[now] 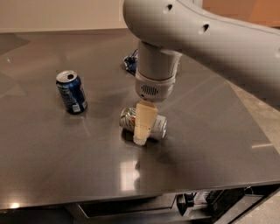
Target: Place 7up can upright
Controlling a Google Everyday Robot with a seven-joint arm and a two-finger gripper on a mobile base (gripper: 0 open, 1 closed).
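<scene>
Surface: dark brushed-metal table [205, 148], glossy, with a light glare near its front edge. Pale wall [61, 13] is seen behind, speckled floor [262, 109] to the right.

The 7up can [128, 119] is lying on its side mid-table. The gripper [142, 131] is lowered directly over it, pointing down; grip state cannot be told.

Blue soda can [71, 92] is upright, well apart. Snack bag [130, 63] is partly hidden behind the arm [210, 39].

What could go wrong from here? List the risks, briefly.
1. The 7up can lies on its side beneath the pincer. Being round, it may roll away across the smooth table if nudged.
2. If taken across its side, it may slip or topple when turned upright.
</scene>
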